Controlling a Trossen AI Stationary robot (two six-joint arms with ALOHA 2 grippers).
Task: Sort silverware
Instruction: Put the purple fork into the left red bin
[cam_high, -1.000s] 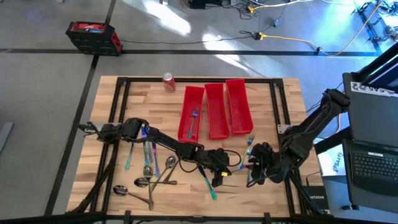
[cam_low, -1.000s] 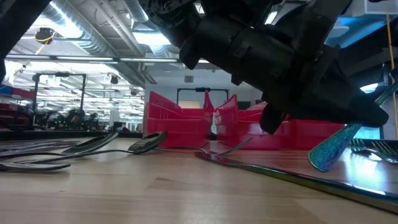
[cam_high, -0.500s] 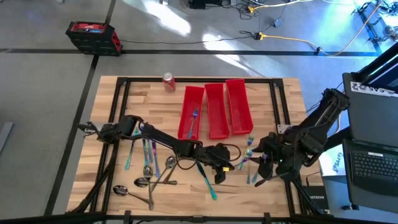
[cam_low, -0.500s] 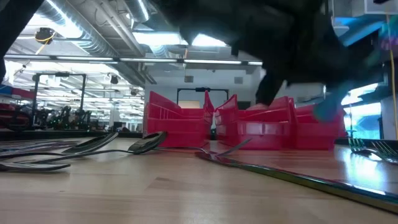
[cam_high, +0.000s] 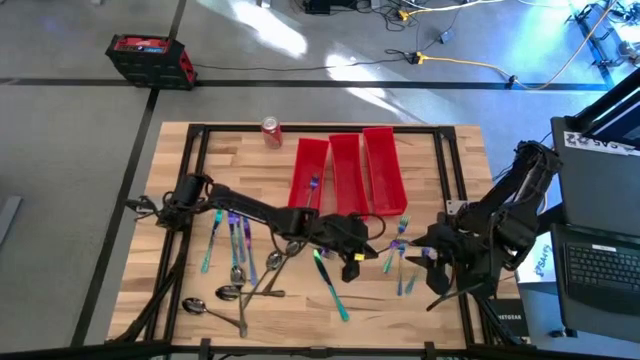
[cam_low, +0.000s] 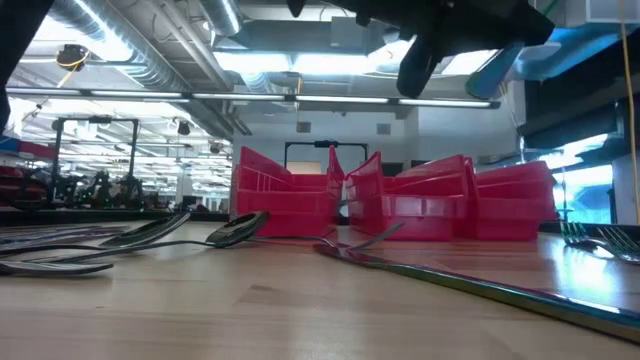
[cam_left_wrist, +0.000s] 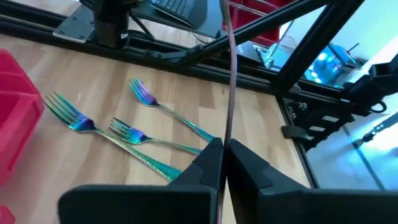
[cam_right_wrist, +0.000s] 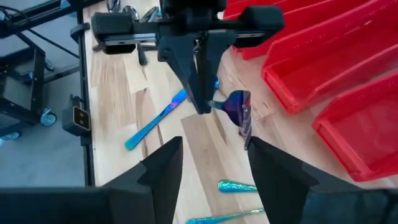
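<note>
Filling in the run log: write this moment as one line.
left gripper: shut on fork, held above table | right gripper: open, empty, over table's right side

No text, label, brand or number could be read anywhere except NETGEAR on the black box at the table's lower right edge. The can (cam_high: 271, 131) bore markings too small to make out, the white sheet (cam_high: 602, 143) over the laptop at the table's right edge carried dark print too blurred to read, and the bins (cam_high: 346, 176) were plain.
</note>
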